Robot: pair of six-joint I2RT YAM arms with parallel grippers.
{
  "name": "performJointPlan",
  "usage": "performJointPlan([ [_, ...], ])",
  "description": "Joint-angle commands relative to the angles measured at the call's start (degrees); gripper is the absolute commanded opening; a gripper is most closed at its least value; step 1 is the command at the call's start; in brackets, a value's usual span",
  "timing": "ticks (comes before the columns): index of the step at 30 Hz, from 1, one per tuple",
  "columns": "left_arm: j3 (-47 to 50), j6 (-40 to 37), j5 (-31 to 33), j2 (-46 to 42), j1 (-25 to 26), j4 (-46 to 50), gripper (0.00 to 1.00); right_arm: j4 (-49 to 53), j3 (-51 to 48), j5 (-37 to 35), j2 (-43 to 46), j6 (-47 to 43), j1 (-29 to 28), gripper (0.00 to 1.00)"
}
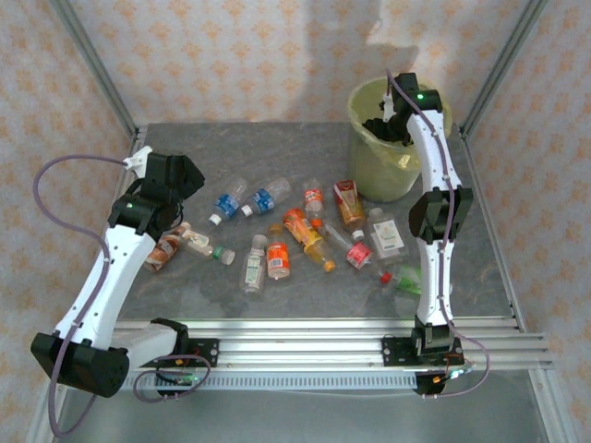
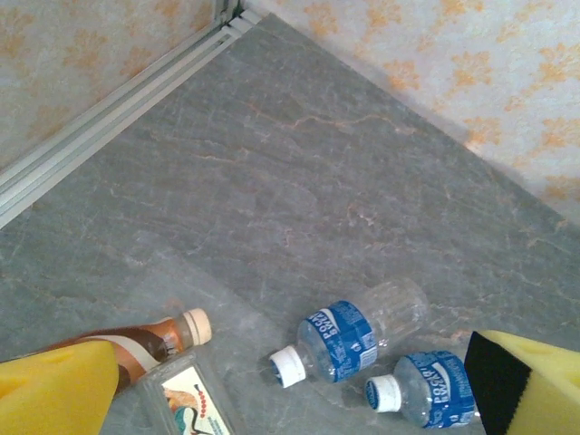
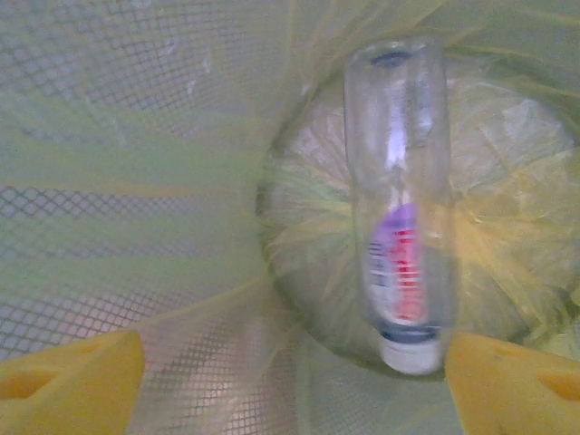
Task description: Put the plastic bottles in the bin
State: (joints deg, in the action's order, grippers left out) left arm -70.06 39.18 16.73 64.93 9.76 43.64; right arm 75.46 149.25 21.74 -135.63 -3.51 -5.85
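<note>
— While our left gripper hangs wide open and empty, the blue-labelled bottles lie well below it, off to its right. That arm's nearer them.
— Farther off, our right gripper gapes over the bin. Its wrist view shows a clear bottle inside, seemingly touching neither pad.

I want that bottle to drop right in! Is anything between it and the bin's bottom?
Nothing visible does. The clear plastic bottle with a white cap is inside the round pale yellow-green plastic bin, whose bagged bottom looks bare below it.
</note>
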Motion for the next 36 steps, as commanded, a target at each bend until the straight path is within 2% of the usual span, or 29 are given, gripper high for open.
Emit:
performJointPlan([
  [1,1.7,1.7,-0.4,0.1,-1.7,3.1,1.00,1.1,1.9,-4.7,1.7,0.2,-0.2,0.89],
  [7,7.9,1.3,-9.3,-1.9,-8.1,2.2,1.00,0.3,2.7,-10.1,5.4,1.7,-0.2,0.99],
  [11,9.6,-2.6,-13.6,-1.2,-13.4,3.2,1.00,0.0,2.6,-15.6,8.9,2.7,-0.2,0.99],
  [15,10.8,-0.3,-17.3,-0.2,-18.4,5.2,1.00,-0.2,1.0,-21.3,12.5,4.1,-0.2,0.99],
  [21,19.4,15.9,-25.2,-1.9,-27.4,2.9,1.00,-4.6,-9.2,-22.8,19.6,4.6,-0.2,0.99],
  [25,25.0,27.1,-25.7,-4.1,-27.6,0.0,1.00,-6.7,-14.4,-23.3,23.5,4.6,-0.2,0.99],
  [30,27.9,34.5,-22.8,-6.8,-27.6,-1.0,1.00,-7.9,-18.2,-24.3,26.9,4.2,-0.2,0.99],
  [36,33.4,44.5,-21.2,-10.2,-27.6,-6.5,1.00,-9.5,-21.1,-23.3,29.5,4.5,-0.2,0.99],
])
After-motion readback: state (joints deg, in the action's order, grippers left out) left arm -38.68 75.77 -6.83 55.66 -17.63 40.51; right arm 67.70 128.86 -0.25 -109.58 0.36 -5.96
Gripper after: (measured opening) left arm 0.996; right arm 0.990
